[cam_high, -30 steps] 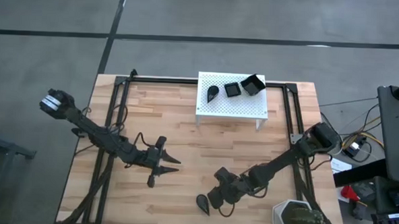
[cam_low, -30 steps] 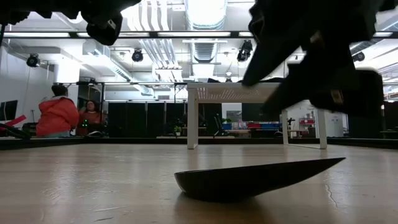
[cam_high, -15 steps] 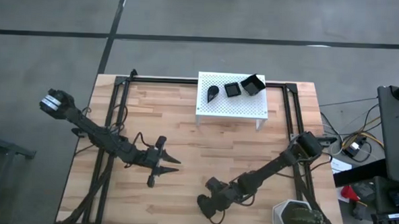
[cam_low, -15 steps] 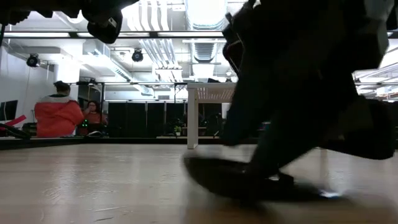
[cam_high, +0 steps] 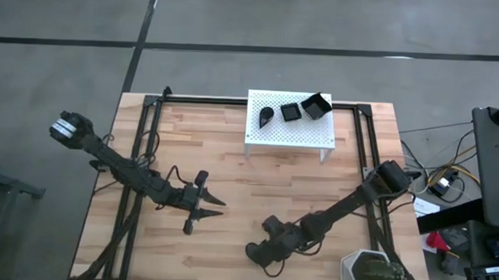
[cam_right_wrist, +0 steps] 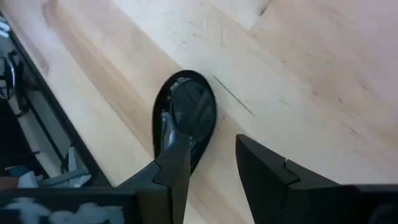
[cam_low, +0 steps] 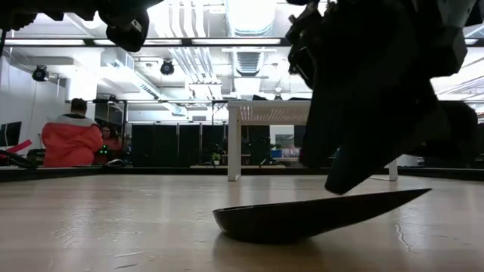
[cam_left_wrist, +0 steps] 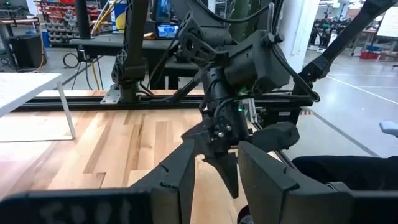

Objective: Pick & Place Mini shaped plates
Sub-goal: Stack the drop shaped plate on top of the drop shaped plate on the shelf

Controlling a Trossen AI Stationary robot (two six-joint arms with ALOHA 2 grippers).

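A black teardrop mini shaped plate (cam_right_wrist: 196, 106) lies on its underside on the wooden table near the front edge, its pointed end (cam_low: 404, 196) raised. My right gripper (cam_right_wrist: 205, 134) hangs open over it, slanting down. One finger (cam_right_wrist: 174, 155) stands over the plate's hollow and the other (cam_right_wrist: 261, 168) stands outside the rim, above bare wood. In the high view this gripper (cam_high: 260, 253) hides most of the plate. Three more black plates, a teardrop (cam_high: 267, 117) and two square ones (cam_high: 291, 111) (cam_high: 316, 106), sit on the white stand (cam_high: 287, 137). My left gripper (cam_high: 210, 202) waits open at mid-left. My right gripper straddles the teardrop plate's rim toward its pointed end, coming from above at a slant. I cannot tell whether either finger touches the plate. The plate lies flat on the table.
A white pot with a green plant (cam_high: 370, 274) stands at the front right corner, close to the right arm. The stand's legs (cam_low: 234, 147) rise at the table's far side. People sit in the room beyond the table (cam_low: 69, 141).
My right gripper has moved down and toward the table's near left, from beside the teardrop plate to right over it, and has tipped further downward. The plate lies where it lay.
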